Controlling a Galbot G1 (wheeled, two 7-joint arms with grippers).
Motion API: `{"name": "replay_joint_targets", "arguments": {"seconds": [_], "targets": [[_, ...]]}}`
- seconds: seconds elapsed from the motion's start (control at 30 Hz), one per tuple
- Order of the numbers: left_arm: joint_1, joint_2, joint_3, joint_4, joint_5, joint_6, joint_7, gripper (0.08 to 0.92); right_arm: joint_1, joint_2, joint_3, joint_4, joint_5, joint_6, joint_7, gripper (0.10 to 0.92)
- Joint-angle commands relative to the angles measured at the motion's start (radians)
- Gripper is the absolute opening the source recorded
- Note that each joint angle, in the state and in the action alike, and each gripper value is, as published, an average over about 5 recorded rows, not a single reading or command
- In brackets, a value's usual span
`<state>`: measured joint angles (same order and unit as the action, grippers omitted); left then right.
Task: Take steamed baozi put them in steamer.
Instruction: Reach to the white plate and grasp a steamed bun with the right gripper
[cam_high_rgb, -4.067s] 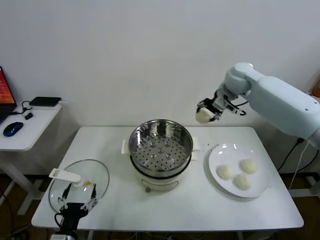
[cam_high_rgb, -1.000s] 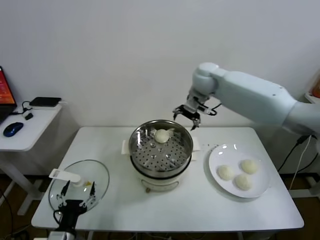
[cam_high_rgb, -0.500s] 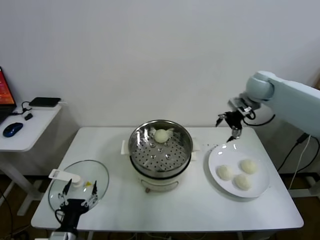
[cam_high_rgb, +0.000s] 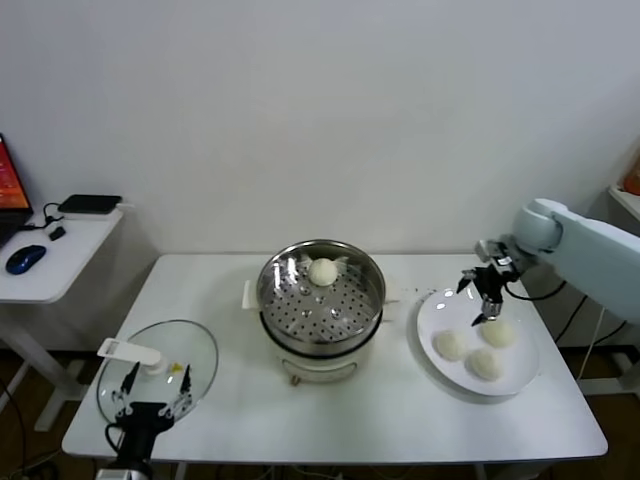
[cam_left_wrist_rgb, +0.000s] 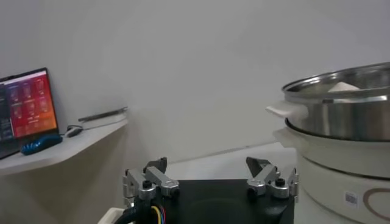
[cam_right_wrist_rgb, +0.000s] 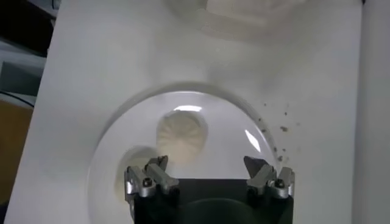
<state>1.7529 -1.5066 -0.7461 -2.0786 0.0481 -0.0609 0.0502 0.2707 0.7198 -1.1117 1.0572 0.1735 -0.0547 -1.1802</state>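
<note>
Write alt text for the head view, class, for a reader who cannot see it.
The right gripper, open and empty, hovers over a white plate holding three baozi. One baozi sits in the steamer mid-table; the left gripper waits by a glass lid.

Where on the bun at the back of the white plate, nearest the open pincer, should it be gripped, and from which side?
Grip the back baozi across its rounded sides at the widest part, coming straight down from above. It is a smooth dome resting on the flat plate, so only its sides offer purchase. The right pincer hangs open just above it. Two buns lie close in front, so probably set the fingers away from them.
</note>
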Motion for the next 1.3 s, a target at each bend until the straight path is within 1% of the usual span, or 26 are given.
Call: {"name": "replay_joint_targets", "arguments": {"seconds": [0.03,0.63,1.3], "targets": [[0.007,-0.001,-0.002,0.001,-0.008,-0.003,0.0,0.823,-0.105,0.027,0.047,-0.038,-0.024,-0.018,0.012,0.823],[0.001,0.002,-0.007,0.024,-0.014,-0.006,0.0,0.823,-0.162,0.102,0.077,-0.1,-0.06,0.001,0.028,0.823],[0.001,0.002,-0.008,0.029,-0.015,-0.008,-0.001,0.823,-0.187,0.113,0.102,-0.123,-0.105,0.011,0.022,0.814]]}}
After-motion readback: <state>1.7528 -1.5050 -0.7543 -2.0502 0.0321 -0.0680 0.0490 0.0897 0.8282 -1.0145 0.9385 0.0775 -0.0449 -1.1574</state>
